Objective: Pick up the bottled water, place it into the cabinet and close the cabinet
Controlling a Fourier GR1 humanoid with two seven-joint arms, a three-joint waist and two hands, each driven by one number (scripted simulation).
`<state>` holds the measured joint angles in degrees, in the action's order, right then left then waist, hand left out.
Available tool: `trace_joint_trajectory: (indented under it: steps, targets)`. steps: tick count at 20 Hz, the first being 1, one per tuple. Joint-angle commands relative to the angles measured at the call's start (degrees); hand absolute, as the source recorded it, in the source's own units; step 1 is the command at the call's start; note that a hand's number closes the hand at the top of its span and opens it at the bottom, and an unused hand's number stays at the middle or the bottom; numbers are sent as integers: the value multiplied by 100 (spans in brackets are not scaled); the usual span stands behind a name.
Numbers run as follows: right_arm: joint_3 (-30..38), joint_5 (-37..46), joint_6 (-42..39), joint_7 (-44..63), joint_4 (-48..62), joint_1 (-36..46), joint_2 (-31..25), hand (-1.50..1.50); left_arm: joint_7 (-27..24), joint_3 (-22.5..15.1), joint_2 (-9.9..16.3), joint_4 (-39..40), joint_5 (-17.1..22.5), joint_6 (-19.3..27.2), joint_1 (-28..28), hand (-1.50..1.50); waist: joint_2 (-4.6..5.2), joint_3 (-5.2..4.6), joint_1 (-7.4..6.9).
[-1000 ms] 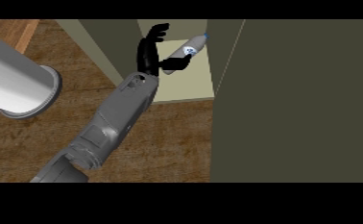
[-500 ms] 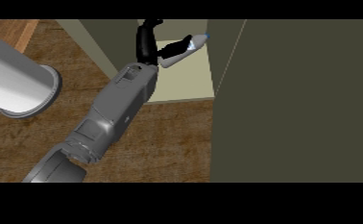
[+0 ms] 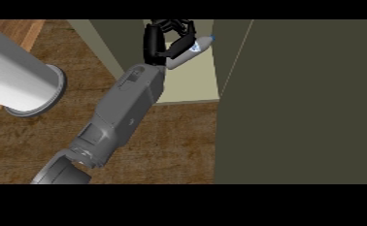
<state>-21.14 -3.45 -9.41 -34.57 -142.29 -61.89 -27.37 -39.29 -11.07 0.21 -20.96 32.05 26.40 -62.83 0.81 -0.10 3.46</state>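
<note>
Black fingers of the left robot hand (image 3: 163,43) curl beside the bottled water (image 3: 188,54), a slim, pale, smooth cylinder with a blue-marked label, lying tilted with its cap toward the far right. Both sit inside the open cabinet (image 3: 188,82), the bottle on its flat cream shelf floor. A boxy matte grey forearm (image 3: 122,113) slants up from the near left. Beneath it the desk (image 3: 172,142) shows brown wood grain. At left stands a smooth white cylinder (image 3: 27,82) on a round grey base. At right the flat, dark olive cabinet door (image 3: 294,99) fills the head view.

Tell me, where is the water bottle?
The water bottle is near the head view's top middle, lying by the hand on the cabinet's pale shelf.
</note>
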Motion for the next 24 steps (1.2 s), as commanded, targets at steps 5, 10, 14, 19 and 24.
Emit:
trace_joint_trajectory:
  steps: [5, 10, 14, 19, 24]
  targets:
    - [-289, 287, 106, 354, -753, -266, -55, -150, 214, -767, -20, -874, 679, -584, 633, 150, -81, 0, -32]
    - [-196, 79, 187, 326, -706, -154, -42, -150, 505, -1486, -21, -1986, 1249, -1373, 1474, -150, -114, 1, -147]
    - [-620, 493, 414, 481, -857, -271, 40, -150, 576, -2079, -21, -3059, 1322, -1355, 2442, -150, -162, -4, -353]
    - [-677, 534, 560, 394, -1032, -557, -105, -150, 573, -2732, 158, -4200, 1077, -1173, 3793, -150, -207, -3, -489]
    - [-821, 746, 784, 349, -1023, -592, -106, -150, 322, -2950, 839, -5448, 945, -826, 5111, -150, -202, -8, -565]
